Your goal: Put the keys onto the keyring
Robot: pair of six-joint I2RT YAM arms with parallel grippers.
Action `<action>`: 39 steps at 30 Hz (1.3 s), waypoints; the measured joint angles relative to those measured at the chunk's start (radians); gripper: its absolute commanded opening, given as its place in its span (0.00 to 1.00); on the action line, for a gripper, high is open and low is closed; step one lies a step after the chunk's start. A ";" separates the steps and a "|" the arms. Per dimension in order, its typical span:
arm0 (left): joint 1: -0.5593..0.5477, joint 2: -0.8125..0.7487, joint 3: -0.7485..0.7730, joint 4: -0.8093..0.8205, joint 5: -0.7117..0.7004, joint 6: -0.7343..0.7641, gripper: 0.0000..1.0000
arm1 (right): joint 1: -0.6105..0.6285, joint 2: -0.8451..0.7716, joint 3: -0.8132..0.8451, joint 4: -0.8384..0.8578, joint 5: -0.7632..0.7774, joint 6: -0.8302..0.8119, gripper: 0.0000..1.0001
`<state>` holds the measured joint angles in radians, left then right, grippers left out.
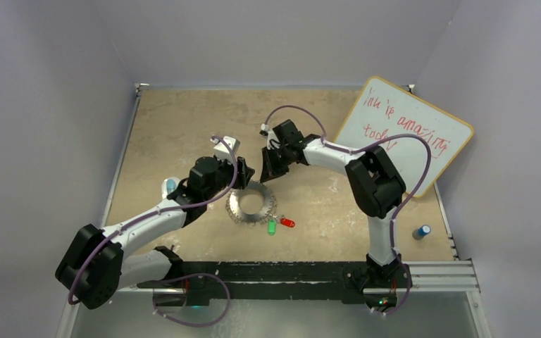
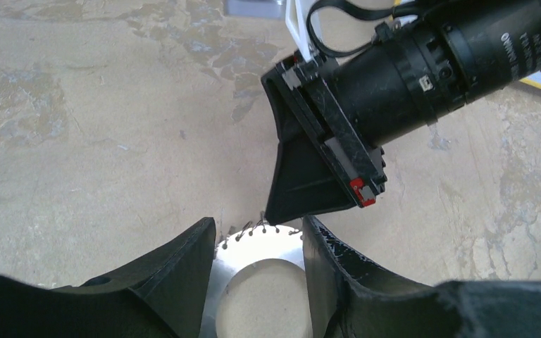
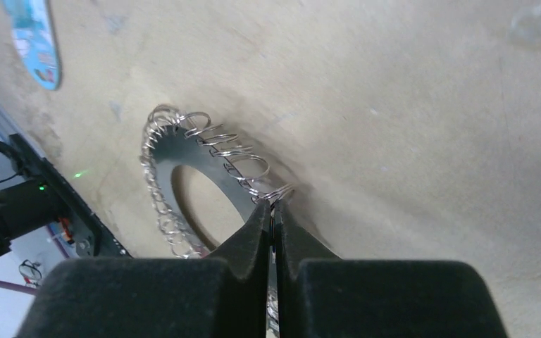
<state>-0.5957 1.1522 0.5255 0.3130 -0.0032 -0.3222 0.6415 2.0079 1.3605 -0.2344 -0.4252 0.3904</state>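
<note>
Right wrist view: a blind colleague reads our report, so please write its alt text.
The right gripper, fingers closed together, meets a small wire loop on the rim of the keyring, a flat silvery ring on the tan table.

**A:** what's the right gripper (image 3: pixel 273 208) up to?

**B:** Black fingers squeezed together, tips right at the rim of the big flat silvery metal keyring (image 3: pixel 201 156) with the wide hole. They're touching one of its little wire loops (image 3: pixel 243 165), but I can't tell if it's actually pinched. Beige mottled tabletop (image 3: pixel 408 141) underneath, blurry teal thing (image 3: pixel 35 35) top left.
</note>
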 measured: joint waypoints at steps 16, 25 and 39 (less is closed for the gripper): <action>0.000 0.000 0.000 0.000 0.000 0.000 0.47 | 0.000 0.087 0.055 0.040 -0.091 -0.008 0.25; 0.000 -0.003 0.000 -0.002 0.000 0.000 0.47 | -0.001 0.074 0.015 0.076 -0.082 0.003 0.35; 0.000 -0.005 0.000 -0.003 0.000 0.000 0.47 | 0.007 0.037 -0.014 0.066 0.014 -0.060 0.13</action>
<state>-0.5957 1.1469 0.5255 0.3099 -0.0032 -0.3218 0.6483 2.0449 1.3460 -0.1688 -0.4107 0.3305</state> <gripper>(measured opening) 0.469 0.204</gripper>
